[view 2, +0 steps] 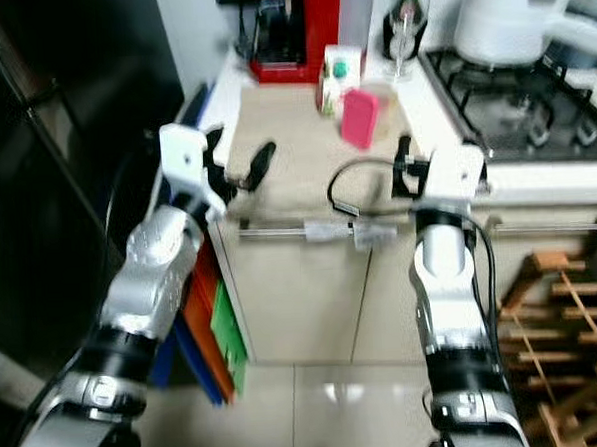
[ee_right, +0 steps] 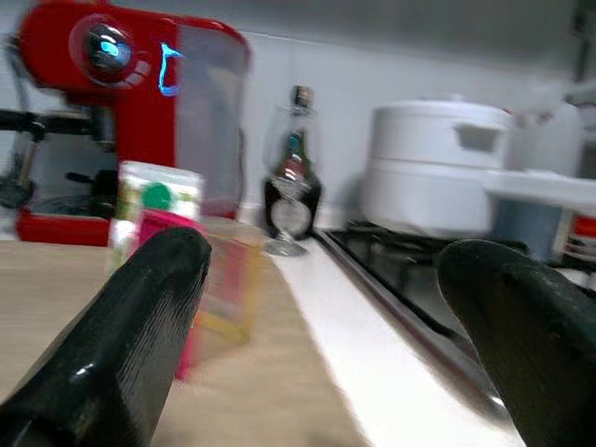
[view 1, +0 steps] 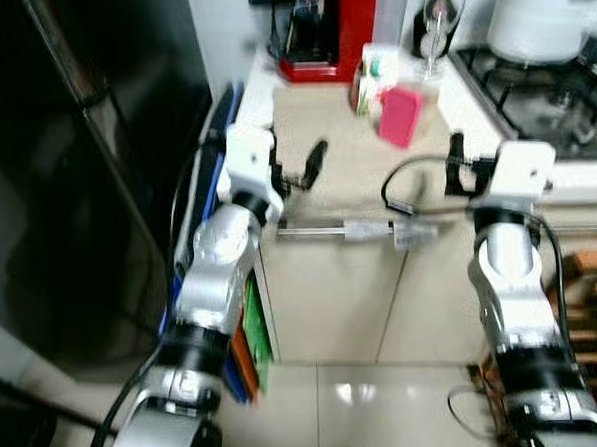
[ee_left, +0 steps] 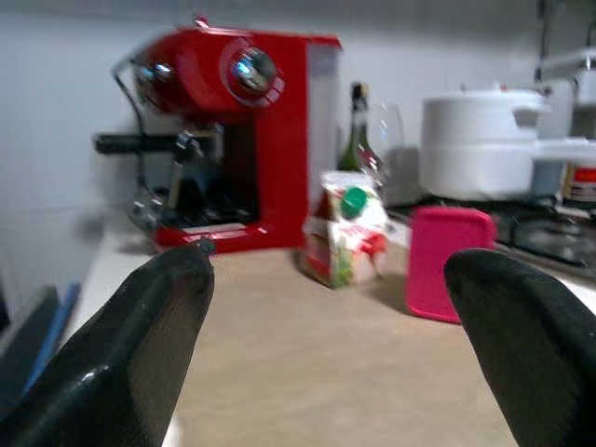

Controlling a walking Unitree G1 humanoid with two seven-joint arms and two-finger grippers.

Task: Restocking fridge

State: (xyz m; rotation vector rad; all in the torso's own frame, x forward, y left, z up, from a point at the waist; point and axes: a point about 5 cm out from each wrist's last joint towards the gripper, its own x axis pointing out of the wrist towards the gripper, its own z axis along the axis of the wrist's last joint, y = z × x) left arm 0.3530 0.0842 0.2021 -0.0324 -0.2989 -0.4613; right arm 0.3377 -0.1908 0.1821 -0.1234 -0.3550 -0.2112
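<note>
While both jaws stand released and hold nothing, left gripper and right gripper hover at the table edge, facing pink container, juice carton, red espresso machine.

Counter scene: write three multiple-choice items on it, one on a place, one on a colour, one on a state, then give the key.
1. Where does the carton stand?
A. on the hob
B. on the counter, by the coffee machine
C. on the floor

2. What colour is the box beside the carton?
A. pink
B. blue
C. black

3. How do the left gripper's jaws stand?
A. shut on the carton
B. shut on nothing
C. open

Key: 1 B, the carton stands right of the red machine. 2 A, the box shows pink in all views. 3 C, a wide gap parts the jaws, with nothing held.
</note>
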